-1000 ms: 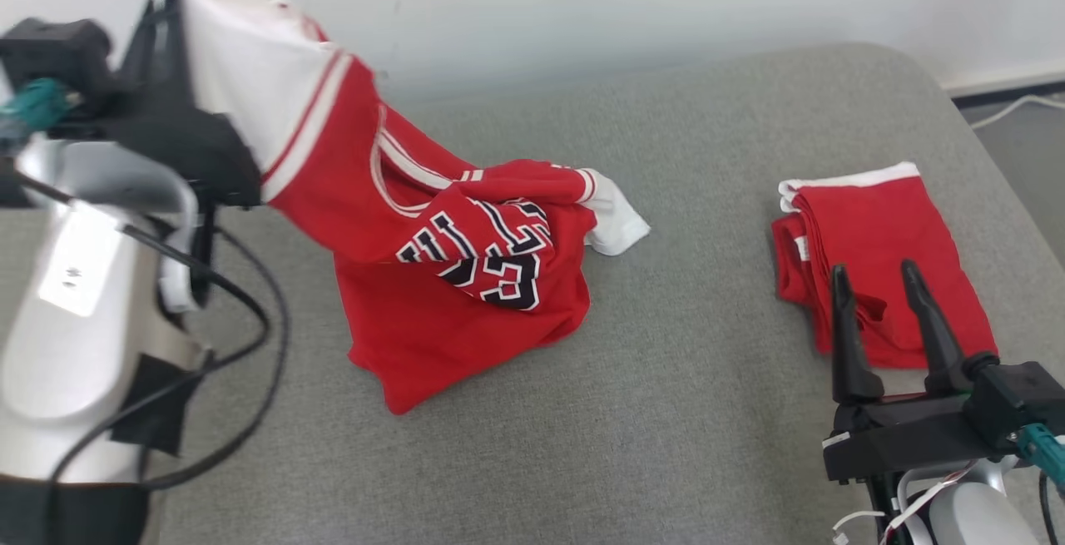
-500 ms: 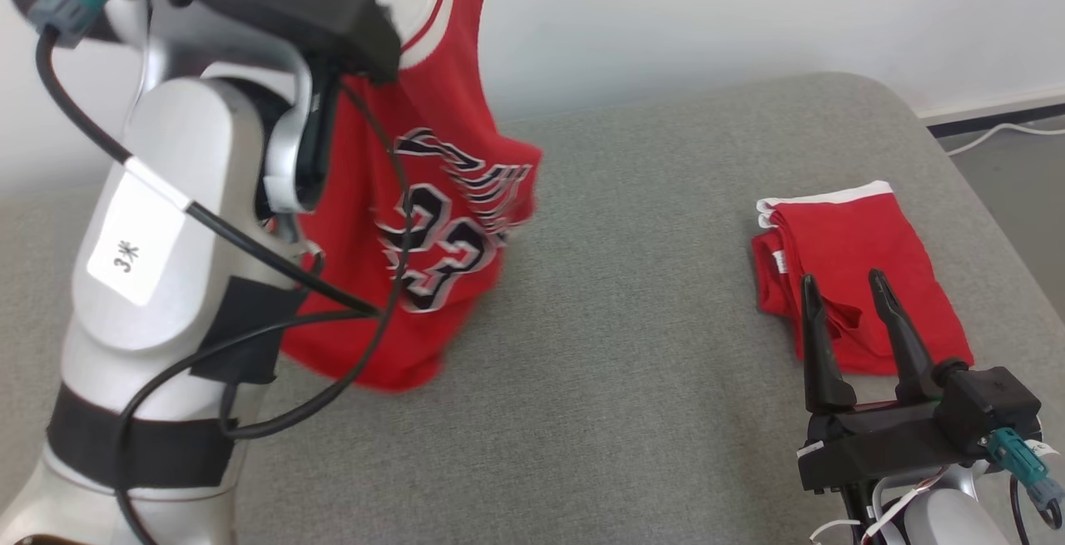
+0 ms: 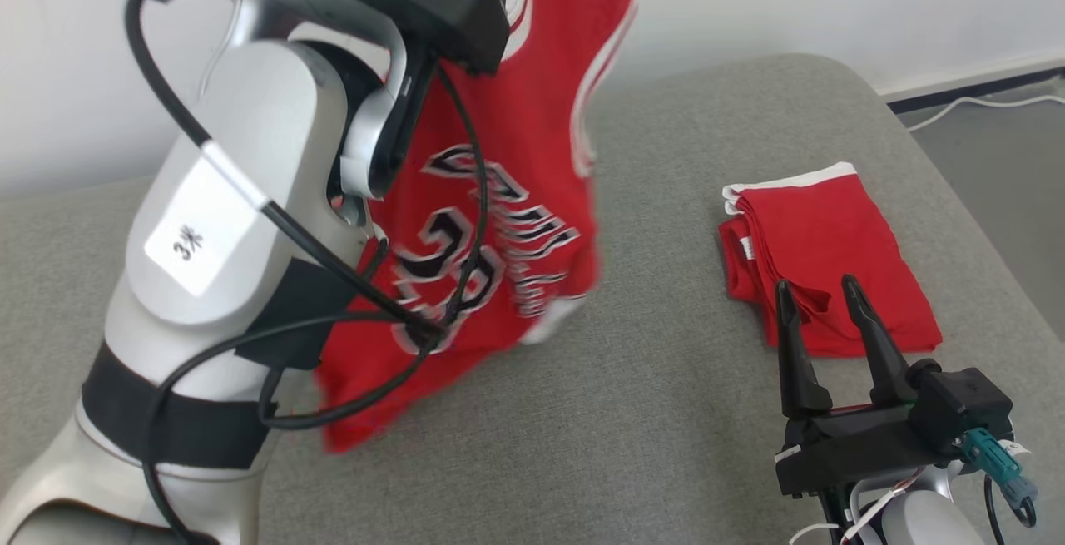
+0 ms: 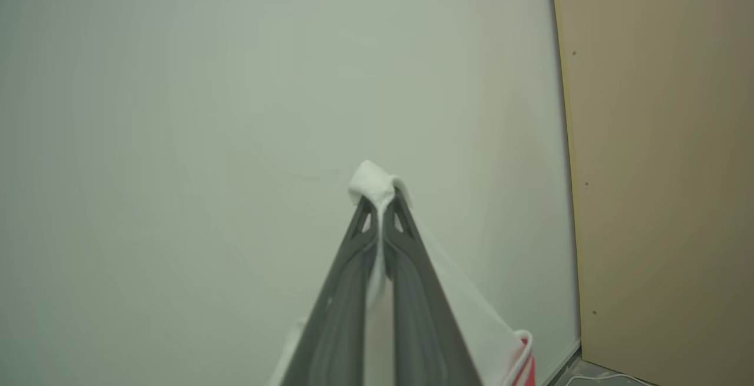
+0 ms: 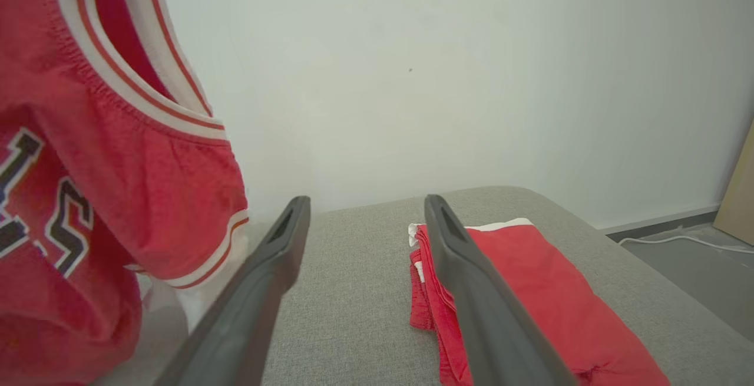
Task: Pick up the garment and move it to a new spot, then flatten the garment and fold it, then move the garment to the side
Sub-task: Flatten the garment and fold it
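Observation:
The garment (image 3: 516, 220) is a red jersey with white trim and black-and-white lettering. It hangs from my raised left arm (image 3: 241, 220), and its lower hem reaches down to the grey padded surface (image 3: 666, 412). In the left wrist view my left gripper (image 4: 382, 197) is shut on a white edge of the garment (image 4: 372, 177), against the pale wall. My right gripper (image 3: 819, 291) stands open low at the right with nothing between its fingers. In the right wrist view my right gripper (image 5: 365, 203) points at the wall, and the garment (image 5: 118, 185) hangs to its left.
A folded red cloth with a white band (image 3: 824, 254) lies on the surface's right side, just beyond my right fingers, and shows as a folded red cloth (image 5: 530, 280) in the right wrist view. A white cable (image 3: 982, 104) runs along the floor at the far right. A wooden panel (image 4: 665, 168) stands by the wall.
My left arm has risen and swung right, lifting the garment from a heap on the surface until it hangs. The head view has shifted. The right gripper stays open.

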Motion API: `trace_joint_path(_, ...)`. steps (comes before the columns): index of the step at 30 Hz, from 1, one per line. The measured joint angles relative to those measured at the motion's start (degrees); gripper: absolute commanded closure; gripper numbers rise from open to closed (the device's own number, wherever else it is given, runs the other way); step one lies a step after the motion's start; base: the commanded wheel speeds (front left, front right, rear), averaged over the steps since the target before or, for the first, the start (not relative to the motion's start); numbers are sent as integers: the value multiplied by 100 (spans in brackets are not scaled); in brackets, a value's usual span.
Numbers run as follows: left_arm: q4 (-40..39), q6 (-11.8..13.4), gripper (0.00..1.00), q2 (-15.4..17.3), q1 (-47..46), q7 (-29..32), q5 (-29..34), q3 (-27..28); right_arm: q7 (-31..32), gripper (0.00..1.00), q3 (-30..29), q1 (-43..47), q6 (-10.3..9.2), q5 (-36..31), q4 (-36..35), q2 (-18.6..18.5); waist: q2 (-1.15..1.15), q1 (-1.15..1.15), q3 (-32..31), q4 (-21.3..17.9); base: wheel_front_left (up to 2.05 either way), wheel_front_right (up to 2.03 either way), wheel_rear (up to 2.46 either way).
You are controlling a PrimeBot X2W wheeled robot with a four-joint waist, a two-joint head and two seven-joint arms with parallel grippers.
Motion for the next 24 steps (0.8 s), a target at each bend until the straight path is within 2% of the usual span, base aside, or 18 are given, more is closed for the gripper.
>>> trace_joint_path(7, 133, 62, 100, -4, -272, -158, -437, -149, -4, 0, 9, -85, 0, 33, 30, 19, 0, 0, 110, -122, 0, 0, 0)
trace_joint_path(19, 2113, 160, 100, 48, 136, -214, -405, 157, -47, 0, -90, -104, 1, 59, 18, 19, 0, 1, 306, -21, 0, 0, 0)
trace_joint_path(24, 2553, 160, 100, 71, 194, -282, -431, 178, -47, 0, -24, -227, 36, 58, 43, 21, 1, 1, 361, 53, 0, 0, 0)
